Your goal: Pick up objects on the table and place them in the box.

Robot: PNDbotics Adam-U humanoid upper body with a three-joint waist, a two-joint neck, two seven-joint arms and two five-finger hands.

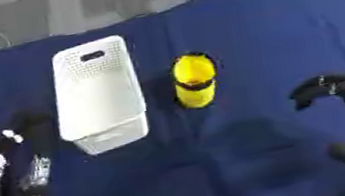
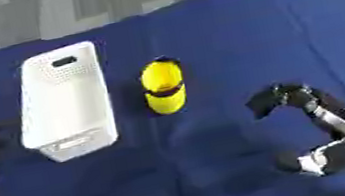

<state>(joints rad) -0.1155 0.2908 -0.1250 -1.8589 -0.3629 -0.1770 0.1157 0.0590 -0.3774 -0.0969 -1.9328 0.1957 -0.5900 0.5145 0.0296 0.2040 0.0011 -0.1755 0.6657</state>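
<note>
A: Start at the fingers. What is the right hand (image 2: 301, 100) doing?

B: Its fingers reach level at about 4 o'clock, well above the blue tablecloth (image 1: 270, 27), open round nothing. It sits well apart from the yellow object (image 1: 195, 86).

A: And the left hand (image 1: 8, 141)?

B: It shows at about 8 o'clock, blurred and dark; its fingers are wide open. It holds nothing I can make out.

A: Where is the yellow thing?

B: Near the centre of the cloth, with a dark band round it, just beside the white box (image 1: 96, 90), at the box's 3 o'clock and not touching it.

A: The box?

B: 1 perforated white box with a handle slot at its far end.
</note>
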